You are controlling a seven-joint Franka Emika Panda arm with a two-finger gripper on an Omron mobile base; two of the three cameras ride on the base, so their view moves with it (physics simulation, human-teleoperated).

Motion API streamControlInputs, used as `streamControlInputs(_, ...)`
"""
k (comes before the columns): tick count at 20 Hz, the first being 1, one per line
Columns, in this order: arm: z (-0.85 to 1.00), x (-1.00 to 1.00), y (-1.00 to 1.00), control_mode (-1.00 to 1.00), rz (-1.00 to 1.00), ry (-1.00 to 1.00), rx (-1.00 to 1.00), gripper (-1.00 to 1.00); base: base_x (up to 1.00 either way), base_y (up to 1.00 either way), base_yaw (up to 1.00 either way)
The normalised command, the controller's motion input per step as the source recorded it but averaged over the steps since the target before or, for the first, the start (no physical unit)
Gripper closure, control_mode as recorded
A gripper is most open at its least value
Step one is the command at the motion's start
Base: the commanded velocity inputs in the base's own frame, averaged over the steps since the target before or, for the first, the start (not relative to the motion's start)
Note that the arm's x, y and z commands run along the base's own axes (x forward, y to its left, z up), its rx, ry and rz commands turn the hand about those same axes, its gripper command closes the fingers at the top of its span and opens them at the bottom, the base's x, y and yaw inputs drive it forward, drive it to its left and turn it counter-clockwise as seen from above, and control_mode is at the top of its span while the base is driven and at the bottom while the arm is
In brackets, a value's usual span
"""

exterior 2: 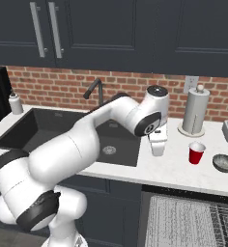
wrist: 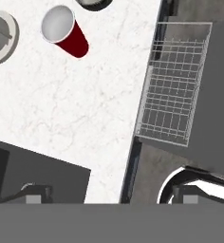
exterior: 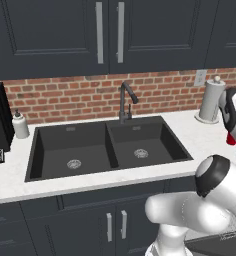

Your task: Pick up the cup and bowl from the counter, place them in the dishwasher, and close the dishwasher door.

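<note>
1. The gripper (exterior 2: 158,144) hangs above the counter (exterior 2: 174,169) beside the sink (exterior 2: 48,128); its fingers (wrist: 35,193) are spread fully wide and hold nothing.
2. The dishwasher (exterior 2: 188,219) stands open under the counter, its door down and the pale wire rack (wrist: 173,85) pulled out and bare as far as it shows.
3. The paper-towel roll (exterior 2: 194,111) stands at the brick wall, behind the cup.
4. The bowl (exterior 2: 225,163), grey, rests on the counter just right of the cup.
5. The cup (exterior 2: 196,153), red with a white inside, stands upright on the counter, near the gripper but apart from it.
6. By my reading nothing is done yet: cup and bowl both await loading, and the door remains to be shut afterwards.
</note>
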Motion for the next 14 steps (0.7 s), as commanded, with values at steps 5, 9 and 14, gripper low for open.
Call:
streamControlInputs(5, 0.00, 0.30, -0.46, -1.00, -0.14, 0.00, 0.00, -1.00, 0.00, 0.00, 0.00)
streamControlInputs(9, 0.00, 0.14, -0.40, -1.00, -0.06, 0.00, 0.00, -1.00, 0.00, 0.00, 0.00)
streamControlInputs(14, -0.08, 0.00, -0.40, -1.00, -0.01, 0.00, 0.00, -1.00, 0.00, 0.00, 0.00)
